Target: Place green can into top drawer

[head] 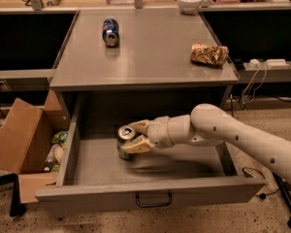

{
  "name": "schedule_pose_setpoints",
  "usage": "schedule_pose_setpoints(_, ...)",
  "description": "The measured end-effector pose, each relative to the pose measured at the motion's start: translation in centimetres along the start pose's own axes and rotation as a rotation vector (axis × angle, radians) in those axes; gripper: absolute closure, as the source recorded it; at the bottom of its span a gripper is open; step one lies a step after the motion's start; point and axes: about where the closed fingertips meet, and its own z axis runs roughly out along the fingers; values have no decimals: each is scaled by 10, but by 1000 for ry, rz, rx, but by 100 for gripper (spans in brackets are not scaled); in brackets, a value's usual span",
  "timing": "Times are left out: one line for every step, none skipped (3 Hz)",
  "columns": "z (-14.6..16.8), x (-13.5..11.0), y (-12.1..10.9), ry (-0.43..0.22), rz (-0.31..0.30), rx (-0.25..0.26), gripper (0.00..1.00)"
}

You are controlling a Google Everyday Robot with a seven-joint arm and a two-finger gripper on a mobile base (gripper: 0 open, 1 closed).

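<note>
Hanging inside the drawer [150, 196], lower centre, the claw [136, 136] was closed round the can [125, 133] near the top, judged light and slippery.

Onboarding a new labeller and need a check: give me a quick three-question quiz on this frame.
1. True or false: the gripper, reaching into the open top drawer, is shut on the green can.
2. What lies near the right edge of the cabinet top? A) snack bag B) apple C) sponge
3. Fill in: the blue and red can lies on its ____.
Key: 1 true; 2 A; 3 side.
</note>
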Motion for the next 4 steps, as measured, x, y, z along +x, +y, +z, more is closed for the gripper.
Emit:
schedule_pose_setpoints(1, 0, 1, -10, -3, -3, 4)
schedule_pose_setpoints(0, -3, 1, -22, -11, -4, 0)
schedule_pose_setpoints(-9, -14, 3, -54, -35, 8, 0)
schedule_pose_setpoints(-27, -33, 9, -91, -72, 36, 0)
